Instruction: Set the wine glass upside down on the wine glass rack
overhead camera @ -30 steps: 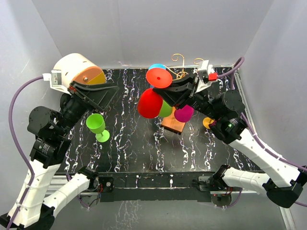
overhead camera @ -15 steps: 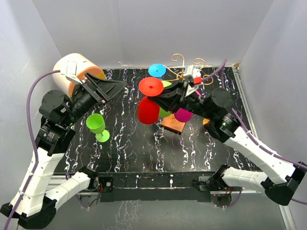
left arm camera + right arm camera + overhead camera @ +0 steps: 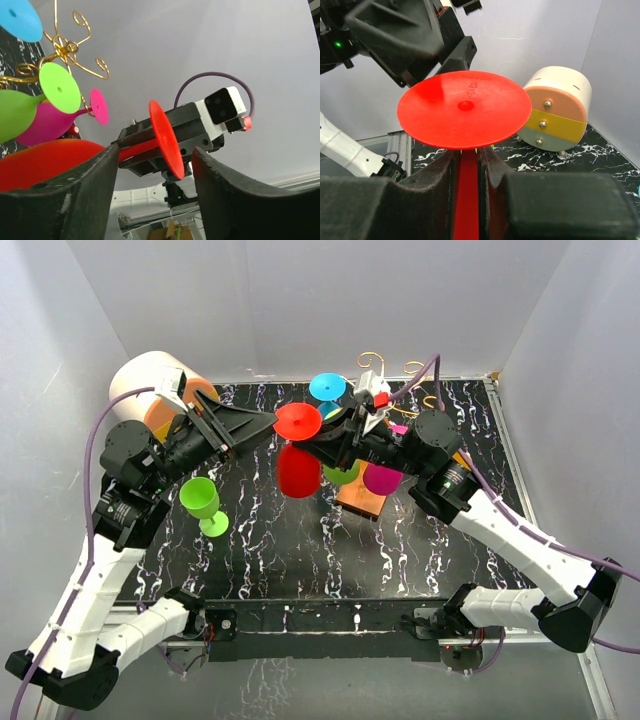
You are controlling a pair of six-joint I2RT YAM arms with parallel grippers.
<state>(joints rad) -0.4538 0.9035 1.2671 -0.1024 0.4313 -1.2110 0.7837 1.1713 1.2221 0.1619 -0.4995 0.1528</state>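
The red wine glass hangs upside down, foot (image 3: 298,421) up and bowl (image 3: 299,471) down. My right gripper (image 3: 325,440) is shut on its stem (image 3: 466,200), just under the foot (image 3: 465,109). My left gripper (image 3: 262,423) is open, its fingertips right at the foot's left edge. In the left wrist view the foot (image 3: 167,140) shows between the two spread fingers (image 3: 75,200). The gold wire rack (image 3: 385,370) stands on its orange-brown base (image 3: 361,499) to the right. It holds a blue (image 3: 327,387), a green (image 3: 343,474) and a magenta glass (image 3: 382,478).
A light green glass (image 3: 203,503) stands upright on the black marbled table (image 3: 280,550) at the left. The cream-and-orange cylinder (image 3: 150,390) lies at the back left, behind my left arm. White walls close in on three sides.
My right arm has carried the red glass to the left, away from the rack. My left arm has swung right, and its open fingers have come up to the glass's foot.
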